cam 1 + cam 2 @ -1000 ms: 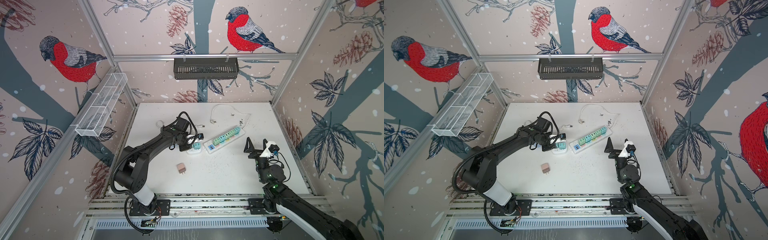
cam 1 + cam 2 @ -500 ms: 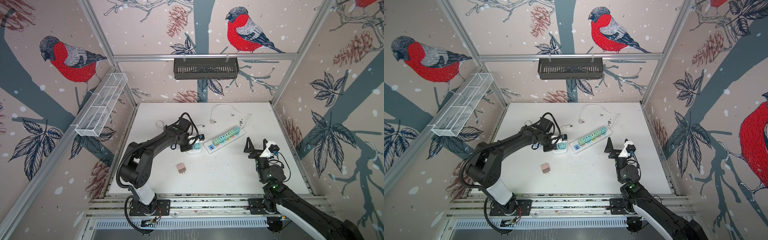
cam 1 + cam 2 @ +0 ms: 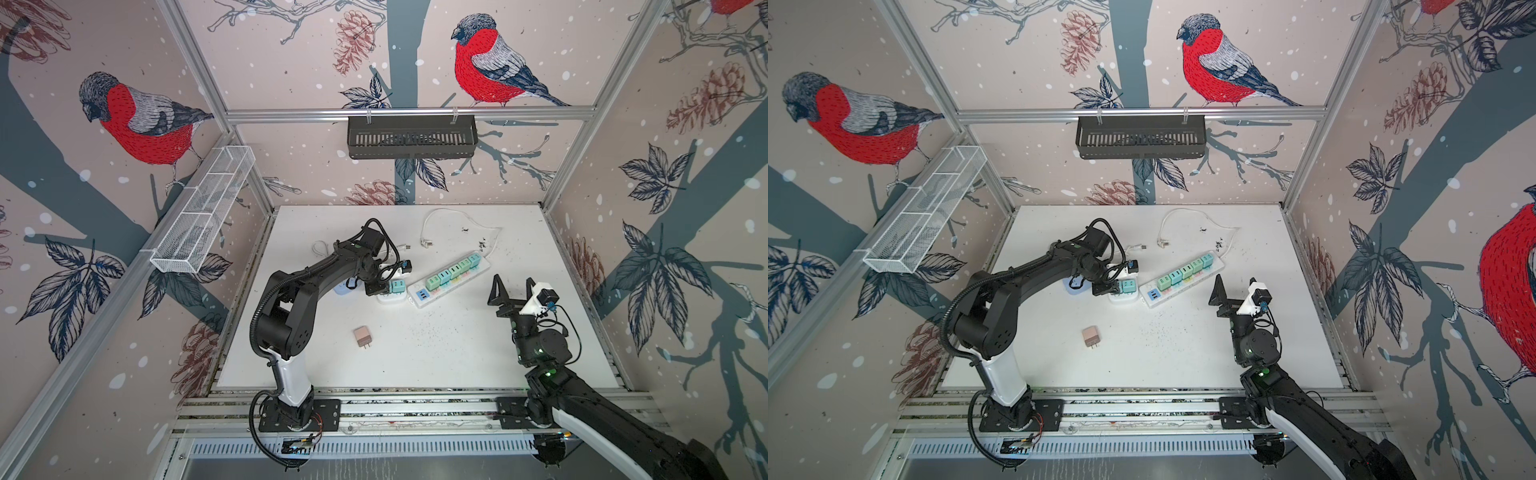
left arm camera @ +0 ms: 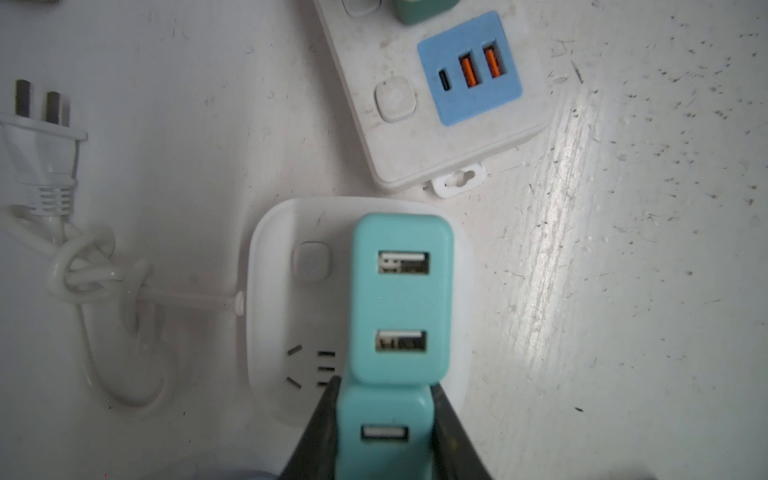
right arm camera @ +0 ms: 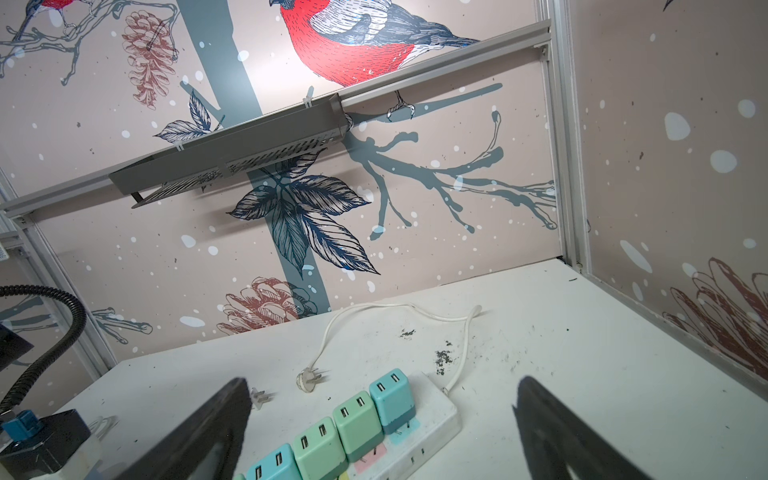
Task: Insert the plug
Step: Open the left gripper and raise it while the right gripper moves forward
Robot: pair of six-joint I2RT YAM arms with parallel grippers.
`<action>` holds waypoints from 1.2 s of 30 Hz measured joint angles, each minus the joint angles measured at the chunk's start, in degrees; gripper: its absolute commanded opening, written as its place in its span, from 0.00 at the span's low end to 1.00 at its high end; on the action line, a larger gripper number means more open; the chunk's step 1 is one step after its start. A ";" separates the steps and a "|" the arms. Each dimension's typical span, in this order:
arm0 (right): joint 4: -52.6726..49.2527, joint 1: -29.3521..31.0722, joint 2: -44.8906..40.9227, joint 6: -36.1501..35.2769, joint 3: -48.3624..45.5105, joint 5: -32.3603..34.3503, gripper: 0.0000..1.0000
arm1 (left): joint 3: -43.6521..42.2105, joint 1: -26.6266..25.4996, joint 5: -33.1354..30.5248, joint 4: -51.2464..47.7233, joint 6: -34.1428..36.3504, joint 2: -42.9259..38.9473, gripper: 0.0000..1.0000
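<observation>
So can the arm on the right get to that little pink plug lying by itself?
Probably yes. The right gripper is open and empty, and only bare table lies between it and the pink plug. It is a fair stretch, though.

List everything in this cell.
Power strip: one, white, centre.
Strip chargers: five, teal and green, in a row.
Socket block: one, white, left of strip.
Seated charger: one, teal, on block.
Held charger: one, teal, beside it.
Pink charger: one, loose, near front.
Cables: three, white, behind.
Pale blue item: one, under left arm.
Black basket: one, back rail.
Wire basket: one, white, left wall.
Left gripper: jaws shut on held charger.
Right gripper: jaws open, empty.
</observation>
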 measured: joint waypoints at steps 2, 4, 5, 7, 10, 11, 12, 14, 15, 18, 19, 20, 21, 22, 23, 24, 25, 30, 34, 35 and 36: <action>0.00 -0.04 0.00 0.00 0.00 0.00 1.00 | -0.66 0.00 -1.97 0.07 -0.09 -0.22 0.98; 0.00 -0.04 0.00 0.00 0.00 0.00 1.00 | -1.62 0.11 -3.17 -1.68 -0.39 -1.55 0.98; 0.00 -0.04 0.00 0.00 0.00 0.00 1.00 | -1.70 0.11 -3.63 -1.81 -1.51 -3.28 0.98; 0.00 -0.09 0.02 0.02 0.00 0.00 1.00 | -1.70 0.00 -4.76 -0.85 -2.84 -7.91 0.98; 0.00 -0.15 0.15 0.04 0.00 0.02 1.00 | -1.95 -0.57 -7.72 2.93 -7.52 -16.00 0.98; 0.00 -0.15 0.24 0.04 0.00 0.00 1.00 | -2.51 -0.66 -8.92 5.09 -9.88 -19.23 0.98; 0.00 -0.15 0.31 0.04 0.00 0.00 1.00 | -3.41 -0.79 -9.92 7.76 -13.22 -22.67 0.98; 0.00 -0.15 0.52 0.09 0.00 0.02 1.00 | -5.33 -0.81 -12.22 12.22 -19.67 -28.52 0.98; 0.00 -0.15 0.59 0.20 0.00 0.02 1.00 | -6.80 -0.81 -13.49 14.97 -23.98 -32.04 0.98; 0.04 -0.22 1.11 0.20 0.00 0.00 1.00 | -12.72 -0.81 -18.84 22.60 -39.56 -42.47 0.99; 0.04 -0.33 1.40 0.20 0.00 -0.11 1.00 | -15.04 -0.81 -21.00 24.33 -44.83 -45.64 0.98; 0.04 -0.48 1.77 0.20 0.00 -0.42 1.00 | -18.71 -0.81 -23.69 26.69 -51.60 -49.83 0.98; -0.02 -0.55 2.25 0.20 0.00 -0.94 1.00 | -22.88 -0.81 -26.03 28.50 -57.70 -54.18 0.98; -0.39 -0.55 2.54 0.26 0.00 -1.62 1.00 | -26.51 -0.81 -27.61 29.88 -61.90 -57.35 0.98; -1.99 -0.52 2.73 0.74 0.28 -2.89 1.00 | -31.10 -0.81 -28.50 31.47 -66.40 -61.26 0.98; -4.96 -0.44 2.71 1.77 1.38 -4.35 1.00 | -34.97 -0.81 -28.92 32.48 -70.03 -64.37 0.99; -6.80 -0.22 2.80 2.05 2.51 -5.88 1.00 | -38.25 -0.81 -29.46 33.14 -73.31 -66.82 0.98; -9.40 8.52 4.83 7.80 5.38 -13.00 0.98 | -46.31 -0.81 -36.89 32.81 -87.10 -72.48 0.98; -10.95 21.18 11.82 7.91 9.86 -11.98 0.98 | -49.35 -0.81 -44.26 31.82 -95.21 -72.63 0.98; -11.13 23.58 13.97 7.85 11.43 -11.06 0.98 | -50.47 -0.81 -45.81 31.65 -96.83 -72.72 0.98; -11.10 25.94 16.72 7.72 13.29 -9.94 0.98 | -52.26 -0.81 -47.19 32.26 -97.88 -72.81 0.97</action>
